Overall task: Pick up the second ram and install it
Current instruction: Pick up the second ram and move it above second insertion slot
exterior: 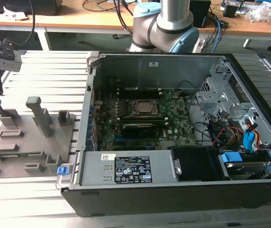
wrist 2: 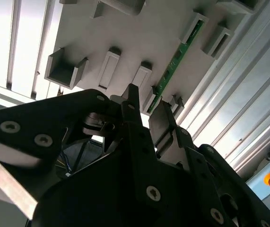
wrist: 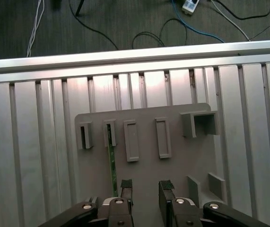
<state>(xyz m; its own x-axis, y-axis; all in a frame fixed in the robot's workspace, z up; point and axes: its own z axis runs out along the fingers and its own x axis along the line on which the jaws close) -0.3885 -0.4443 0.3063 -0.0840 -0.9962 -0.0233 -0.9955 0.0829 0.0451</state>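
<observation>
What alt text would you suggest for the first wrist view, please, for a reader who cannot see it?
An open gripper hovers over a grey plate, with the ram, a thin green stick standing on edge in a slot, just outside one finger. The plate lies on a ribbed aluminium table; cables trail on the dark floor beyond.

Gripper spread, facing down.
The arm (exterior: pixel 161 21) rises at the exterior view's upper centre; in the first wrist view the gripper (wrist: pixel 145 188) holds its black fingers (wrist: pixel 126 187) apart.

Glare bleaches the aluminium slats (wrist 2: pixel 2 47) in the second wrist view, leaving the claw (wrist 2: pixel 147 101) a dark silhouette
</observation>
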